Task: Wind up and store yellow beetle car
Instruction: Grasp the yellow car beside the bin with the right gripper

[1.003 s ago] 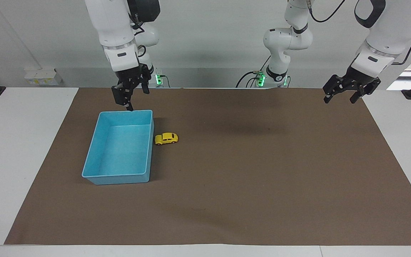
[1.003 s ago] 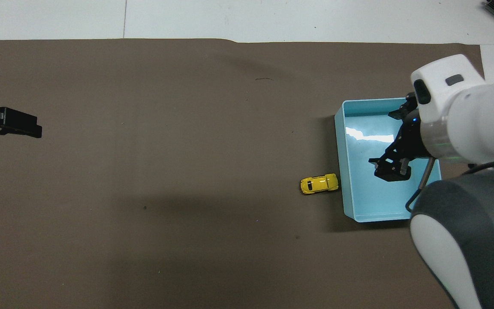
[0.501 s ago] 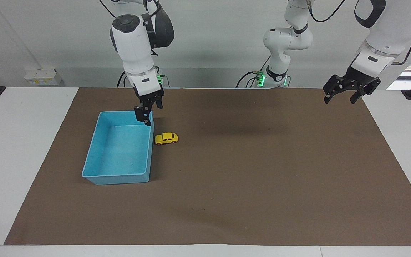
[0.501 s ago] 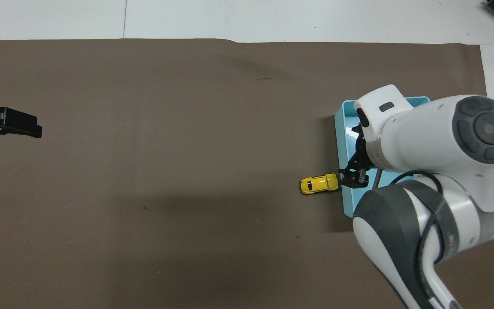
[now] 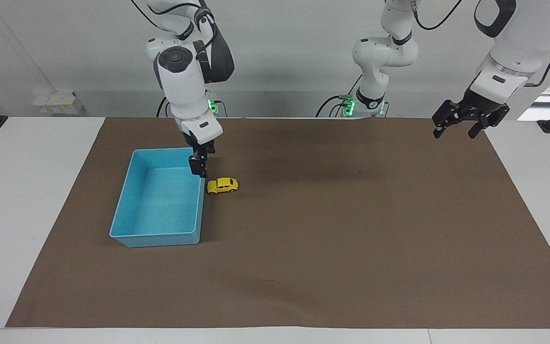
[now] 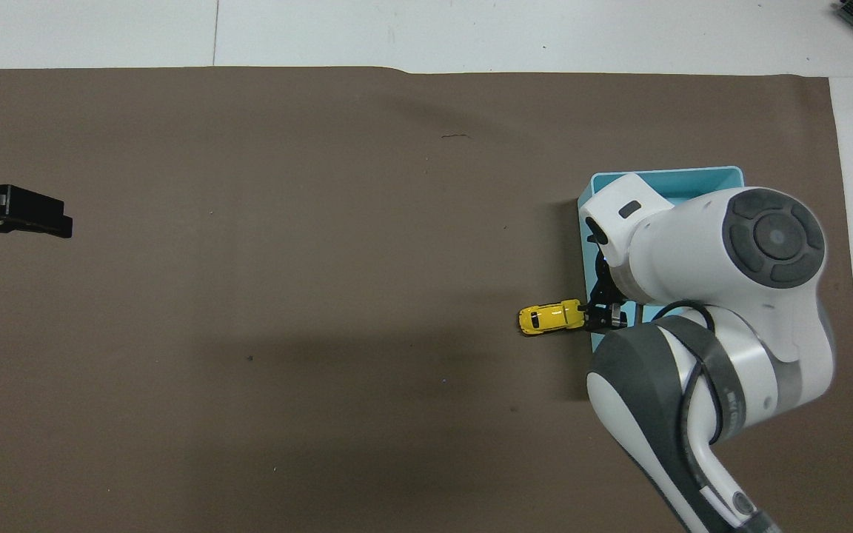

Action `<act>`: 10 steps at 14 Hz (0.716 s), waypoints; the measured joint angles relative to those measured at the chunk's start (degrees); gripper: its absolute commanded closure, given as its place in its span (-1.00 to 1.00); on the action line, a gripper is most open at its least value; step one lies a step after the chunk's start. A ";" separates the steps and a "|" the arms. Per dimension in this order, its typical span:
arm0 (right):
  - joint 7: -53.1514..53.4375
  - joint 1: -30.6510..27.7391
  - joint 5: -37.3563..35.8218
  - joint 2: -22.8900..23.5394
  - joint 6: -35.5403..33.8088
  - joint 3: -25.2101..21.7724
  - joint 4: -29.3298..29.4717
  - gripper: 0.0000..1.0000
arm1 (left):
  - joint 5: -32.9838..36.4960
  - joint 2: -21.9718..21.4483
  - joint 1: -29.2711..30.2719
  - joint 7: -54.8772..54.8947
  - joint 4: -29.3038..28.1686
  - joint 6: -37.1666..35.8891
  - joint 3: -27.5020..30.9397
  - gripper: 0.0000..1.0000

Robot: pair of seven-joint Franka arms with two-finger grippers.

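Observation:
The yellow beetle car [image 5: 223, 185] [image 6: 551, 317] stands on its wheels on the brown mat, close beside the blue bin [image 5: 155, 235] [image 6: 663, 175] on the side toward the left arm's end. My right gripper [image 5: 199, 167] [image 6: 604, 315] hangs open and fingers down over the bin wall next to the car, holding nothing and just short of the car. My left gripper [image 5: 454, 134] [image 6: 56, 222] waits open and empty in the air over the mat's edge at the left arm's end.
A brown mat [image 5: 332, 248] covers most of the white table [image 5: 26, 200]. The bin holds nothing that shows. The right arm's white and grey links [image 6: 715, 296] cover most of the bin in the overhead view.
My right gripper has swung from over the bin's corner nearest the robots toward the car and come lower, now over the bin wall beside it. Car, bin and left arm have not moved.

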 measured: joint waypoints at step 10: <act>-3.55 0.18 0.76 2.64 2.64 0.20 -2.28 -1.00 | 0.00 0.00 0.00 0.00 0.00 -0.01 0.00 -1.00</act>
